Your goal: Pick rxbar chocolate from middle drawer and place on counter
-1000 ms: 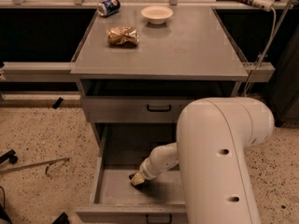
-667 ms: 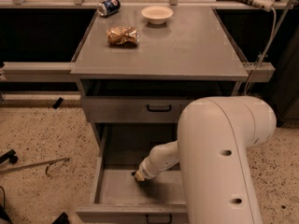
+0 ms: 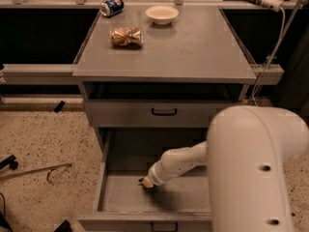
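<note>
Little has moved in the last second: my gripper [image 3: 146, 181] has only risen a touch in the open drawer [image 3: 102, 178], and everything else lies as it did. The drawer stands pulled fully out below the closed drawer front [image 3: 164, 112], which is why my arm [image 3: 178, 161] can slant down from the right and reach the tray floor. The gripper sits low over that floor, left of the middle. I judge it is down there to get hold of the rxbar chocolate, since a flat bar has to be taken right at the bottom. Whether the gripper is clasping anything or loose, I cannot tell. A small dark sliver [image 3: 141, 180] shows at its left tip; this may be an end of the bar, so I place the bar there, under or at the gripper, but I cannot say for sure. Its long axis and the way it points are hidden from me. The counter [image 3: 193, 52] above has open grey space to the right of the golden-brown packet [image 3: 126, 36], the blue can [image 3: 111, 7] and the white bowl [image 3: 161, 14], a fair place to set the bar down.
</note>
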